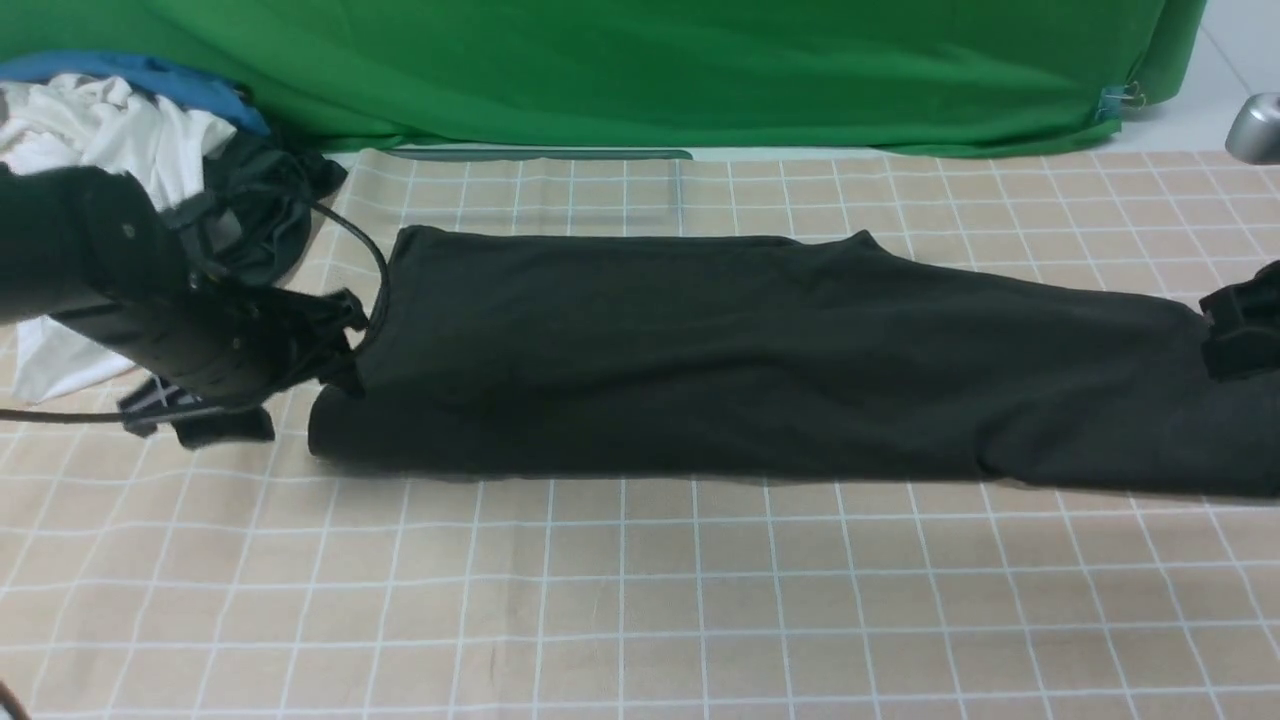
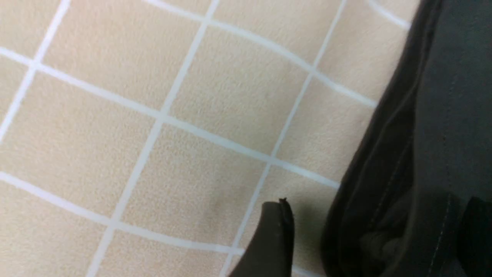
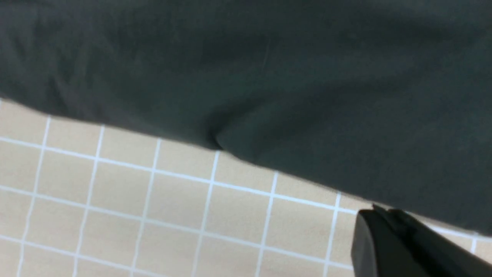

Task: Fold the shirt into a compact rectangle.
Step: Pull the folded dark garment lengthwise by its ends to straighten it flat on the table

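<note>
at the far left, at the back of the table [image 1: 640, 600], a pile [image 1: 110, 140] of other clothes is seen, apart from the work. in front of it the left gripper [image 1: 335, 340] is placed just at the left end of the shirt [image 1: 750, 360]. its jaws are spread: in the left wrist view one finger [image 2: 273, 238] is over the bare table and the other finger [image 2: 476, 231] is over the black cloth. the layered edge of the shirt is found between them and is not pinched.

the shirt is laid as a long narrow band across the middle of the table. its long axis goes from left to right, from one gripper to the other. the sides are judged to be folded in already, while the fold along the length is not yet done.

at the right end the right gripper [image 1: 1240, 330] is held well above the shirt. its jaws are pressed together. in the right wrist view its finger [image 3: 388, 242] is in the air above the shirt's edge, but whether cloth is pinched cannot be told.

for the coming fold one end must be carried along the long axis toward the other end. the left end lies just to the right of the left gripper, inside its spread jaws, so this arm is judged ready for a grasp.
</note>
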